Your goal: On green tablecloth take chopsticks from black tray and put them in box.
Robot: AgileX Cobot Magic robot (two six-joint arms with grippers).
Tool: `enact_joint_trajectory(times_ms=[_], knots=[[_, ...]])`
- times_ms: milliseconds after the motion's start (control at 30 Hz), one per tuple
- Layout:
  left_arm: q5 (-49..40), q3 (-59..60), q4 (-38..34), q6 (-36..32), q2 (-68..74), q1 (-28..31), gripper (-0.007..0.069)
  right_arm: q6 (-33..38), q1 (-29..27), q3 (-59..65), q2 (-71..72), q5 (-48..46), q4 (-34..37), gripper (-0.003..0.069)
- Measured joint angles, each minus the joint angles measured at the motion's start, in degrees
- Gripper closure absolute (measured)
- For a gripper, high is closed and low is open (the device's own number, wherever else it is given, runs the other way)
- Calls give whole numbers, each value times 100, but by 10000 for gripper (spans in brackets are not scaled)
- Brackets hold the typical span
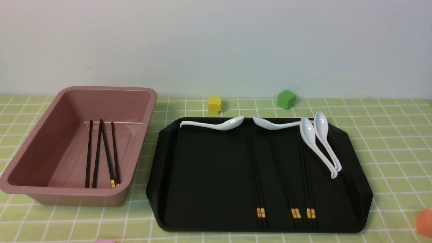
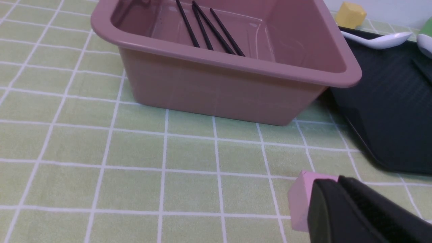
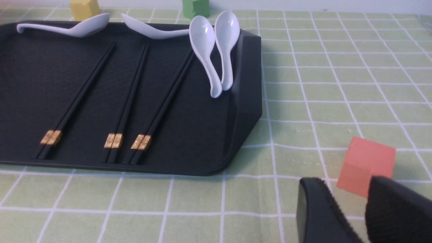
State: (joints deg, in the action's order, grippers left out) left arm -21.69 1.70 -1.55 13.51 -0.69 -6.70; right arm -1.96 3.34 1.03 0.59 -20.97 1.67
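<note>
A green tablecloth [image 1: 388,141] with a white grid covers my worktop. On it, right of centre, lies the black tray [image 1: 209,175]. Just to its left stands the pink-brown box [image 1: 44,148]. Three pairs of chopsticks [image 1: 285,180] lie side by side on the tray's right half, gold bands toward me; more chopsticks in the box [image 1: 101,155] rest on its floor. Four white spoons [image 1: 320,141] sit along the tray's far and right edges. Small blocks dot the cloth: yellow block [image 1: 214,104], green block [image 1: 286,99], orange block [image 3: 366,165], pink block [image 2: 302,199]. My left hand [image 2: 341,189] appears closed and holds nothing. My right hand [image 3: 347,195] is slightly open and empty.
</note>
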Motion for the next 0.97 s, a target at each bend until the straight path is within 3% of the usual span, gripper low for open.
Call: enact_joint_trajectory(times_ms=[967], knots=[[-6,0,0,11,0,0,579,0,0,0,0,0,5,419]])
